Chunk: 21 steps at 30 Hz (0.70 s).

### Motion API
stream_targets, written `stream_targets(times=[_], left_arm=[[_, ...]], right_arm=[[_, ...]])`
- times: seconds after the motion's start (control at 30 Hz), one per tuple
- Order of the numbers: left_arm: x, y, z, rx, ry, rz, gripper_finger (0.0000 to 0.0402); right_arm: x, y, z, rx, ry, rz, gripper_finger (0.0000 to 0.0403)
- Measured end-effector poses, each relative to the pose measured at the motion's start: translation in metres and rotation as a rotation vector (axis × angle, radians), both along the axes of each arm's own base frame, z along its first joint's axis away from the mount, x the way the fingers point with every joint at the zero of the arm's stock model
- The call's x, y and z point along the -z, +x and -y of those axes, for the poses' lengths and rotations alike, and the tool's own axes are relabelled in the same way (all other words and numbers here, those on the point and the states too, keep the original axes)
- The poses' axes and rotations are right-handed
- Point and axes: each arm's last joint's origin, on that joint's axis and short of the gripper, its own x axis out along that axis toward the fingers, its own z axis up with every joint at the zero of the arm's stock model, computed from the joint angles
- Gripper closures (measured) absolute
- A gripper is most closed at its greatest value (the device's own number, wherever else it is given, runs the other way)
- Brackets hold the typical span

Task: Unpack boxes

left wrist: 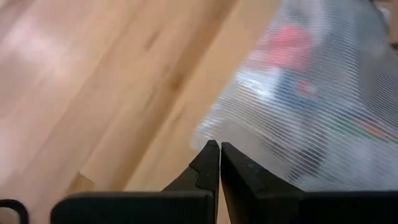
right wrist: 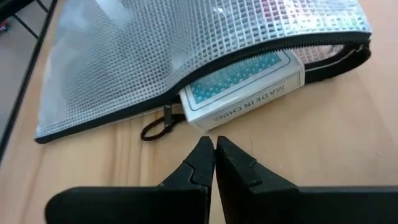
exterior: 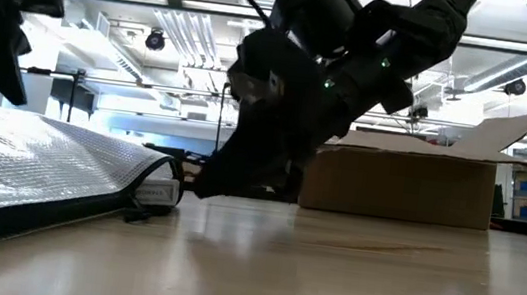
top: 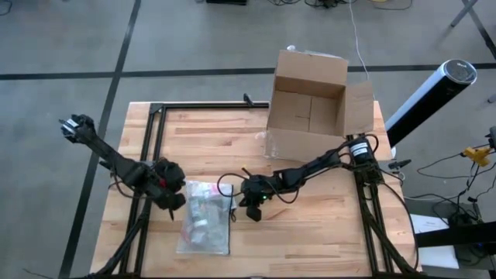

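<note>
The brown cardboard box stands open at the table's far right, its flaps up. A translucent mesh zip pouch lies flat near the front edge, between my two grippers. My left gripper is shut and hangs just over the pouch's left corner; I see no touch. My right gripper is shut, slanting down at the pouch's open zip side. It stops just short of a teal-backed card pack that sticks out of the zip, with the zip pull beside it.
A red item shows through the pouch's mesh. Black frame rails run along the table's left and far sides. Bare wood lies in front of the box. A black and white cylinder stands off the table's right.
</note>
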Motion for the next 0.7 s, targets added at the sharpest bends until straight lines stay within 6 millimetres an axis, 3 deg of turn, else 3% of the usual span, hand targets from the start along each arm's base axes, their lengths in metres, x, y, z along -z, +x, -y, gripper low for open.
stream_targets(times=[0.17, 0.33, 0.7], left_arm=[[0.000, 0.005, -0.018, -0.005, 0.020, 0.044, 0.0402], [0.001, 0.026, -0.032, 0.140, -0.051, 0.110, 0.0402], [0.021, 0.068, -0.052, 0.303, -0.115, 0.081, 0.0402]], right_arm=[[-0.002, -0.003, -0.009, -0.032, 0.008, 0.005, 0.0403], [-0.004, -0.003, -0.014, -0.042, 0.018, 0.030, 0.0403], [0.004, 0.003, -0.001, 0.051, 0.006, 0.033, 0.0403]])
